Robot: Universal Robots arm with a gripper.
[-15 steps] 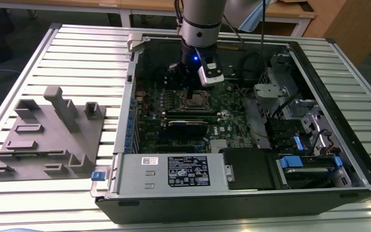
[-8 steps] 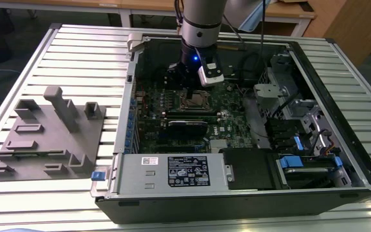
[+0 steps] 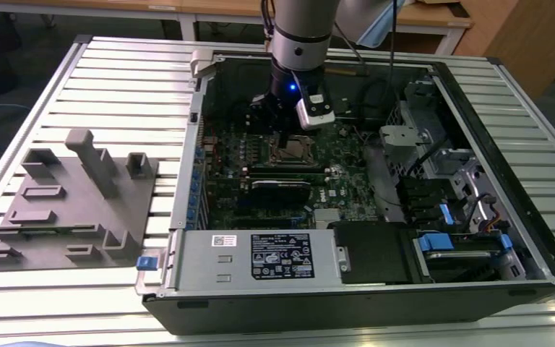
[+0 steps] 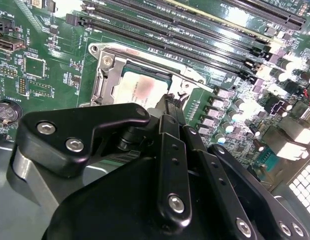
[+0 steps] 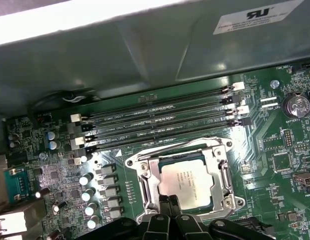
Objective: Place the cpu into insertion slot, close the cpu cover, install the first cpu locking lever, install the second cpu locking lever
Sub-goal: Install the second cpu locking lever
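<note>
**1 arm, tool low over the CPU socket**

1 arm reaches down into the open computer case (image 3: 509, 238), which lies on the slatted tabletop (image 3: 113, 79). In the exterior view the tool (image 3: 275, 126) hangs just at 12 o'clock of the insertion slot (image 3: 292, 150) on the green motherboard (image 3: 258, 181).

In both wrist views the cpu (image 5: 186, 184) (image 4: 139, 90) lies flat inside the insertion slot (image 5: 144, 172) (image 4: 102, 80), its silvery top showing through the window of the cpu cover (image 5: 219, 172) (image 4: 182, 75), which is folded down around it. The tool's black fingers (image 5: 167, 212) are pressed together with no gap between them, and their tips sit at the socket's edge nearest the first wrist view's camera, over the frame beside the chip; I cannot tell whether they touch the metal. In the second wrist view the tool (image 4: 167, 102) ends at the same edge of the frame.

4 long black memory slots (image 5: 160, 122) run side by side just past the socket. A grey fixture block (image 3: 70, 210) rests on the tabletop at 9 o'clock from the case.
</note>
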